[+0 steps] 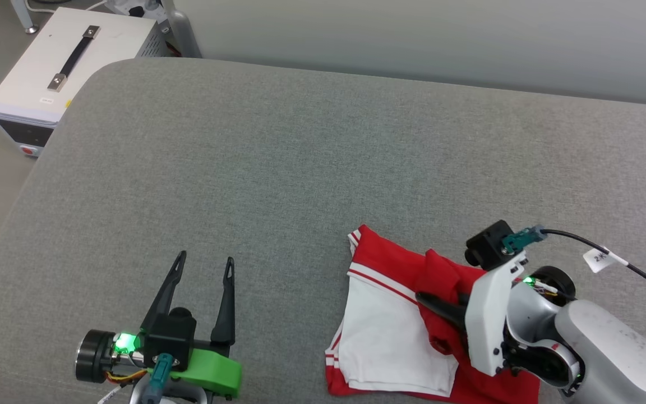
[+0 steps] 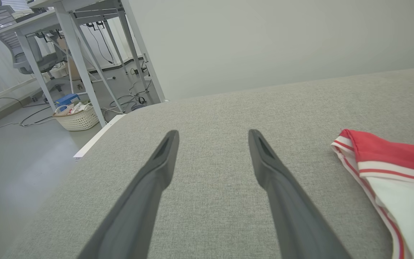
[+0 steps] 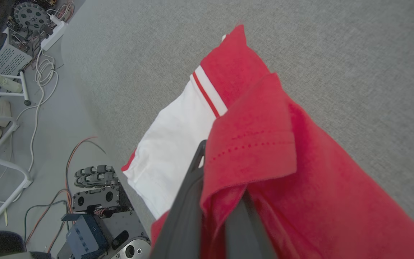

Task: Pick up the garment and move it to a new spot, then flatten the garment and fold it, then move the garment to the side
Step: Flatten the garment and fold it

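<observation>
Garment (image 1: 396,314) lies bunched and part-folded on the grey cushion (image 1: 278,168), at 5 o'clock in the head view, close to the near edge. The white sleeve (image 1: 379,342) is on top toward 7 o'clock of the pile, with striped trim showing. The red body is heaped toward 3 o'clock.

Right pincer (image 1: 432,303): closed on a red hemmed flap (image 3: 253,144) of the garment. The right wrist view shows cloth draped over and between the dark fingers, the stitched hem crossing at 12 o'clock from the tips. From that pincer the sleeve spreads toward 10 o'clock and the rest of the red trails to 4 o'clock.

Left pincer (image 1: 205,257): fingers spread wide with nothing between them, over bare cushion. The garment sits at 3 o'clock from it, well apart.

Step, as I judge it: a fold or a shift led by your right arm alone. I cannot tell which from the lay of the cloth. Either way the grip looks to catch one flap, perhaps not every layer.
- Raise it only a little, travel slowly, and watch whether the sleeve comes along or slides off.
- If the layers part, bring your left pincer across and pin the striped trim before going on.
- Mind the cushion's near edge: loose cloth could slip over it.
</observation>
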`<state>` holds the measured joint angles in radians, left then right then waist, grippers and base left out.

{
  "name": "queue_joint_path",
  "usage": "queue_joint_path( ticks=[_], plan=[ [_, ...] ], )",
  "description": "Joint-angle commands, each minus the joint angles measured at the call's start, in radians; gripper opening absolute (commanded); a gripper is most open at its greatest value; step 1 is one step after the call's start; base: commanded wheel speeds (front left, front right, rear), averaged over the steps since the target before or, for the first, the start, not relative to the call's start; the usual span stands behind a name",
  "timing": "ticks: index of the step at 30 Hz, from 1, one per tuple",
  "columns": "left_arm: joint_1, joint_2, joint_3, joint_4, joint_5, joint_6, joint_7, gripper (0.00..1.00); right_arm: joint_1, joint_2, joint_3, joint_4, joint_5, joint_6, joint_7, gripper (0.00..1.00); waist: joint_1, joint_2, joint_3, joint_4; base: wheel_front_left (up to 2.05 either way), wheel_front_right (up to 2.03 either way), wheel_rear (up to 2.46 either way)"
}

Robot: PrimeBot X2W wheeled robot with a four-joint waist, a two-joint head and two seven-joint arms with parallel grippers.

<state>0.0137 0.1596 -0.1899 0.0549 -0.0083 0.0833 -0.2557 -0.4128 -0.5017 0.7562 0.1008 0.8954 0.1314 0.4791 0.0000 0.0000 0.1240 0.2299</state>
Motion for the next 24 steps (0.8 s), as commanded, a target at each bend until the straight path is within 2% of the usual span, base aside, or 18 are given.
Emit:
queue_joint_path(
  ticks=[1,10,16,17,18,19,24],
  plan=[
    [-0.021,-0.004,-0.004,0.002,0.012,0.006,-0.006,1.0,-0.033,0.018,0.021,0.024,-0.014,-0.001,-0.012,0.0,0.0,0.0,0.012,0.01,0.0,0.0,0.0],
    [-0.051,-0.018,-0.026,0.008,0.009,0.012,-0.006,1.0,-0.151,0.119,0.121,0.251,-0.079,-0.001,-0.07,0.0,0.0,0.0,0.039,0.037,0.0,0.0,0.0],
    [-0.049,-0.016,-0.03,0.013,0.007,0.02,-0.006,1.0,-0.169,0.131,0.175,0.316,-0.102,-0.001,-0.131,0.0,0.0,0.0,0.031,0.036,0.0,0.0,0.0],
    [-0.045,-0.015,-0.03,0.013,0.006,0.022,-0.006,1.0,-0.167,0.128,0.178,0.313,-0.103,-0.001,-0.146,0.37,0.0,0.0,0.026,0.034,0.0,0.0,0.0],
    [-0.04,-0.013,-0.028,0.014,0.005,0.024,-0.006,1.0,-0.164,0.12,0.184,0.304,-0.107,-0.001,-0.164,0.97,0.0,0.0,0.019,0.03,0.0,0.0,0.0],
    [-0.035,-0.011,-0.026,0.014,0.004,0.026,-0.006,1.0,-0.16,0.113,0.183,0.295,-0.109,-0.001,-0.181,1.0,0.0,0.0,0.014,0.025,0.0,0.0,0.0],
    [-0.013,0.0,-0.019,0.015,0.002,0.033,-0.006,1.0,-0.118,0.052,0.134,0.224,-0.136,-0.001,-0.285,1.0,0.0,0.0,-0.021,-0.01,0.0,0.0,0.0]
  ],
)
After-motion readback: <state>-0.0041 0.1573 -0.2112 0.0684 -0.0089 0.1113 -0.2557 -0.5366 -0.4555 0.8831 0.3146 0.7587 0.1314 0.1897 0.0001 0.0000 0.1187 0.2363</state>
